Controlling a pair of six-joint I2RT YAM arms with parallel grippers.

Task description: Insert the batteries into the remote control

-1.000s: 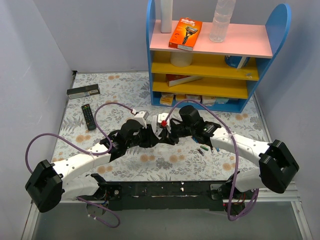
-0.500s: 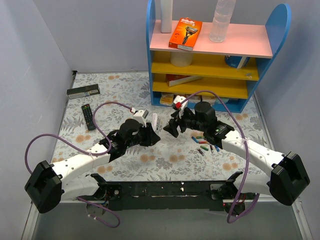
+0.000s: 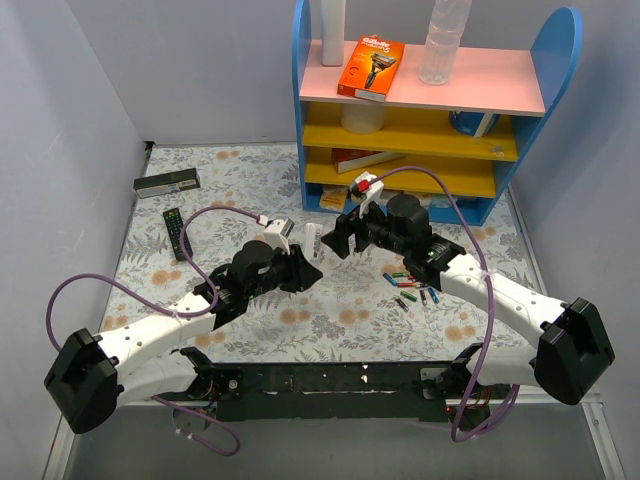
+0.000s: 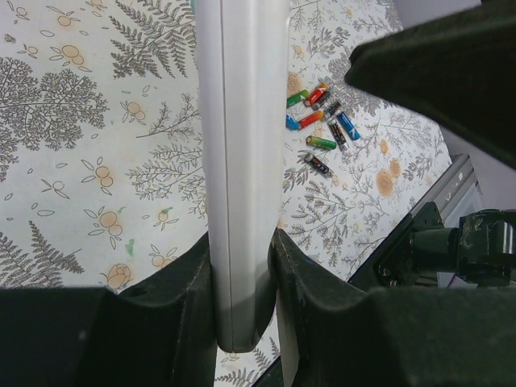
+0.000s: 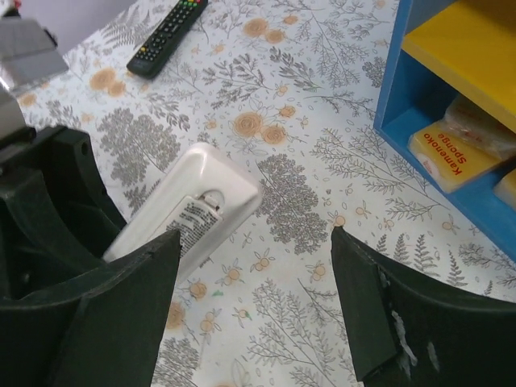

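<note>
Top external view: left gripper (image 4: 242,270) pinched the remote control (image 4: 238,121) by one end; right gripper (image 3: 342,238), at 3 o'clock, stood wide and empty. Pressing batteries (image 3: 410,290) in could pivot it.

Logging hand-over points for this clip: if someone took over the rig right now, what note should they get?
Left gripper: shut on the white remote control, holding it up off the table.
Right gripper: open and empty, hovering close to the remote's far end.
Batteries: loose cluster on the table beside the right arm, none gripped.
Done: remote lifted and presented, its back facing the right gripper.
Left: pick up the cells and load them. Whether any cell already sits inside cannot be told.
</note>
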